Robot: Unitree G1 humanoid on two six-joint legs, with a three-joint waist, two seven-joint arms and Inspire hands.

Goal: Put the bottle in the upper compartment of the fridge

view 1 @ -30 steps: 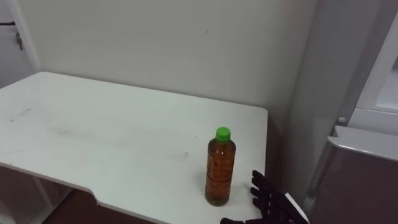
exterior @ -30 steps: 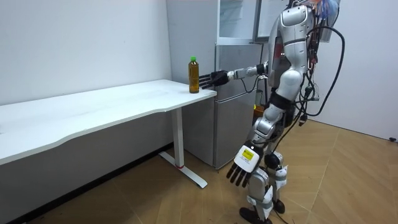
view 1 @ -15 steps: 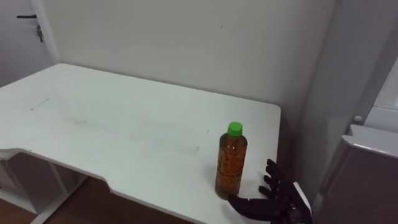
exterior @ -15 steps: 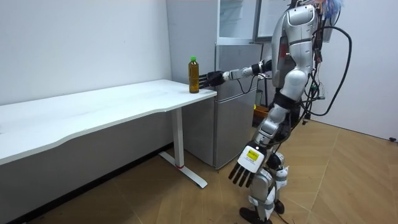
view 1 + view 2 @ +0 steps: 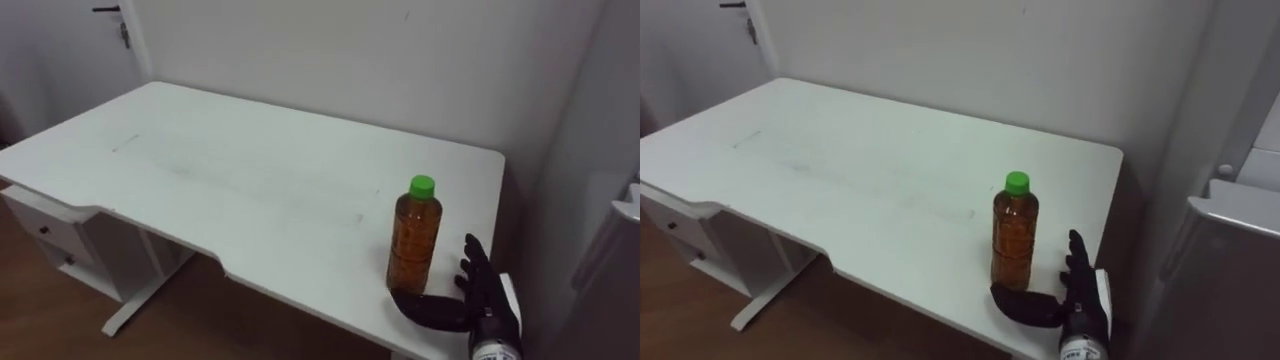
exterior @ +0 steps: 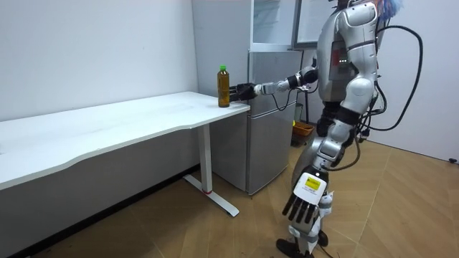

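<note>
An amber bottle (image 5: 413, 240) with a green cap stands upright near the right end of the white table (image 5: 250, 180). My right hand (image 5: 478, 300) is open just to the bottle's right, fingers straight and pointing forward. Its thumb reaches along the tabletop in front of the bottle's base. I cannot tell whether it touches the bottle. In the room view the bottle (image 6: 224, 87) stands at the table's end with the right hand (image 6: 242, 90) beside it, and my left hand (image 6: 305, 203) hangs open low by my legs.
The grey fridge (image 6: 269, 136) stands right beside the table's end, its upper compartment (image 6: 276, 21) open above. The fridge's edge (image 5: 1230, 270) shows at my right. A wall runs behind the table. A drawer unit (image 5: 60, 240) sits under the table's left part.
My view has swung, so the whole picture shifted. My right hand has come closer to the bottle, thumb now in front of its base. In the room view my body has turned and the left hand swung right.
</note>
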